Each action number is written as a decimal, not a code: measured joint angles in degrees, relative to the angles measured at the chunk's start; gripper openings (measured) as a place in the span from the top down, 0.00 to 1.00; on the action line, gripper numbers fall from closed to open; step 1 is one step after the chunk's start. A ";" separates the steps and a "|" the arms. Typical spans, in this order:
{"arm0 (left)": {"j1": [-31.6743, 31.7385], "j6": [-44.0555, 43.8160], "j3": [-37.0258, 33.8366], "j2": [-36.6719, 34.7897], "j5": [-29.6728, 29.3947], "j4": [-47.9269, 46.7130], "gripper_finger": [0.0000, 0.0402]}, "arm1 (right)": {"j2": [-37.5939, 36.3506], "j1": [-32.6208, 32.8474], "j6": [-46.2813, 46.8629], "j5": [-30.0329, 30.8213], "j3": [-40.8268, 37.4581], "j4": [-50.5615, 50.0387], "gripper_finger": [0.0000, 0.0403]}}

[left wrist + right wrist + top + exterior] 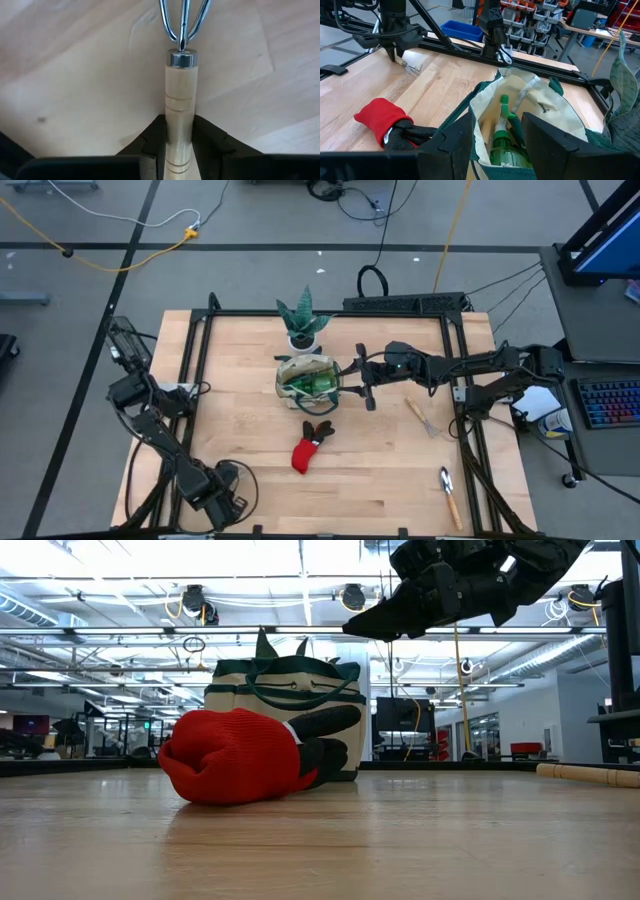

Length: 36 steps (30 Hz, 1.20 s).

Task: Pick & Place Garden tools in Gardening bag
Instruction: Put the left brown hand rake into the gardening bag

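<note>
1. Gardening bag (307, 376) is the landmark: a beige tote with dark green trim, standing upright with its mouth open near the far middle of the wooden table (260, 470).
2. Inside the bag lies a green spray bottle (504, 145), and a pale wooden handle (497, 129) shows beside it.
3. A potted plant (303, 320) with spiky leaves stands just behind the bag, on its far side.
4. A red-and-black glove (312, 445) lies on the table in front of the bag, close to it but apart; in the low view it hides the bag's lower front.
5. The right gripper (497, 145) hangs above the bag's right edge, over the open mouth; its two fingers are spread apart with nothing between them.
6. A wooden-handled tool (421, 416) lies flat on the table well to the right of the bag, in front of the right arm.
7. A trowel (449, 495) with a wooden handle lies farther from the bag still, near the front right corner of the table.
8. The left gripper (180, 150) is far from the bag, at the front left corner of the table, low over the wood.
9. In the left wrist view its fingers stand on either side of the wooden handle of a fork (181, 75) and touch it on both sides; the fork's metal prongs point away from the gripper, and the fork lies against the table.
</note>
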 joint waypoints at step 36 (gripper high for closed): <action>23.11 52.02 15.97 0.24 -38.89 -29.44 0.81 | 0.00 -0.02 17.89 -0.02 0.00 -0.02 0.60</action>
